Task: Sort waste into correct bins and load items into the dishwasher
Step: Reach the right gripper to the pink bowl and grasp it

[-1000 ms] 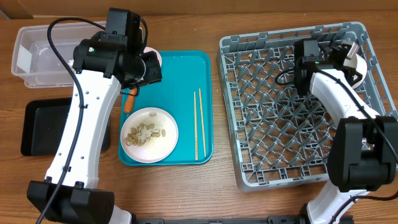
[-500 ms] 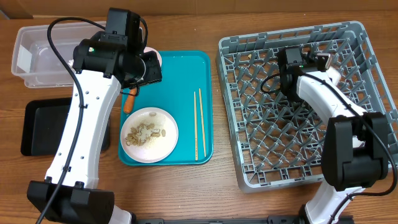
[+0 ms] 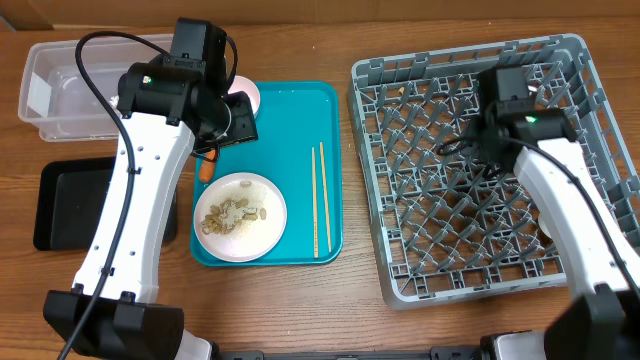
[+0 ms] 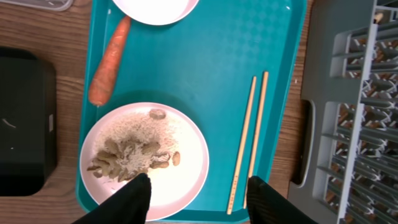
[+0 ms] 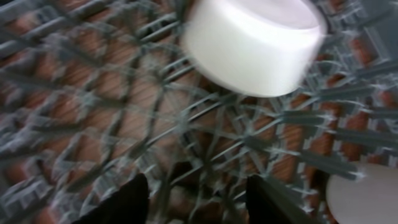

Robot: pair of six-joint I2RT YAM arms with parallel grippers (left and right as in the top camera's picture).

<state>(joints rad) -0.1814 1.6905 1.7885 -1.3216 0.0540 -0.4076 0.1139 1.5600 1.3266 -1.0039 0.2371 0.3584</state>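
Note:
My left gripper point(image 3: 237, 118) hangs open and empty over the teal tray point(image 3: 300, 110); in the left wrist view point(image 4: 202, 202) it is above the near edge of the white plate point(image 4: 180, 180). The plate point(image 3: 262, 232) holds beige food scraps point(image 4: 130, 158). An orange carrot point(image 4: 109, 62) lies beside it, and wooden chopsticks point(image 4: 249, 143) lie to the right. A white bowl point(image 4: 155, 7) sits at the tray's far end. My right gripper point(image 5: 196, 199) is open and empty over the grey dish rack point(image 3: 420, 230). A white cup point(image 5: 255, 43) sits bottom up in the rack.
The clear tub point(image 3: 70, 85) stands at the far left with the black tray point(image 3: 60, 205) in front of it. A second white round item point(image 5: 364, 193) shows at the right edge of the blurred right wrist view. My right arm hides it in the overhead view.
My right wrist swung left over the rack, then back to the right, and its arm now runs down the rack's right side. My left arm has barely moved.

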